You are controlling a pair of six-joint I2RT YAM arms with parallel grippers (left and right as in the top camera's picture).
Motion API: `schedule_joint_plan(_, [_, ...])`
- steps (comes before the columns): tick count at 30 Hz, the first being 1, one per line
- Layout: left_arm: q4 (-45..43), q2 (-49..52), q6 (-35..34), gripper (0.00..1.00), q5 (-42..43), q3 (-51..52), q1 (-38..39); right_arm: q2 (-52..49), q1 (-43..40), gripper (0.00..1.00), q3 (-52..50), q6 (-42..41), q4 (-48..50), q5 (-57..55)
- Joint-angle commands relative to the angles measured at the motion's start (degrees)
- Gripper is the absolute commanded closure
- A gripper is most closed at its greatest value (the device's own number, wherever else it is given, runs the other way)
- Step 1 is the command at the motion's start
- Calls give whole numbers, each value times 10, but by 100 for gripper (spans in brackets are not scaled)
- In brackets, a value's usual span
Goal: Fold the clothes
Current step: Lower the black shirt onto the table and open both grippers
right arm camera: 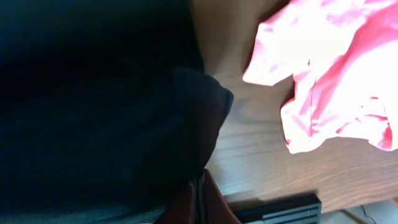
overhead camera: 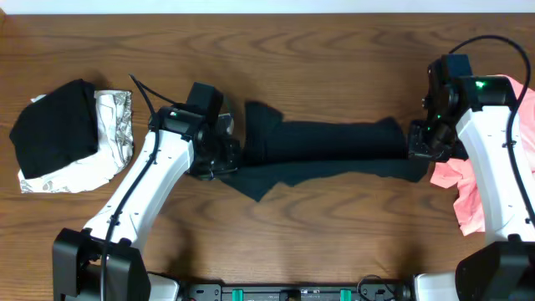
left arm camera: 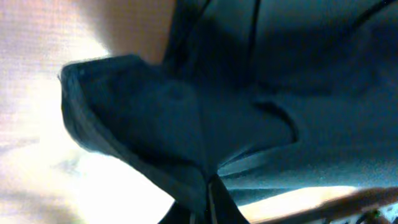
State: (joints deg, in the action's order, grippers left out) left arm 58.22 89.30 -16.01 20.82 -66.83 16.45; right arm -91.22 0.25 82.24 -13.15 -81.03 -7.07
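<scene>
black T-shirt (overhead camera: pixel 334 142) hangs partly folded, stretched over the bench (overhead camera: pixel 334 50); left jaws clamped on its left end; right jaws clamped on its right end, just beside the salmon-pink garment (overhead camera: pixel 451 174)

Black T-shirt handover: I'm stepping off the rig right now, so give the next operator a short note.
Left claw: shut on the black T-shirt's left end.
Right claw: shut on its right end.
The shirt lies stretched between them as a long band, partly folded over.
Done: a black garment sits folded on a patterned one, far left.
Left: finish this fold; the salmon-pink garment lies crumpled, far right.
</scene>
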Motion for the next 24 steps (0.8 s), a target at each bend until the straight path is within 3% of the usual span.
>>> schedule_joint_plan(1, [50,1,9,94,-5,2,-4,5,-2,99,-22,5,-15,-21])
schedule_joint_plan(5, [103,1,10,94,-5,2,-4,5,-2,98,-50,5,-36,0])
schedule_joint_plan(10, [103,1,10,92,-5,2,-4,5,-2,98,-82,6,-35,0])
schedule_joint_plan(11, [102,1,10,87,-5,2,-4,5,-2,98,-87,5,-35,0])
schedule_joint_plan(24, [85,1,10,82,-5,2,-4,5,-2,98,-126,5,-5,0])
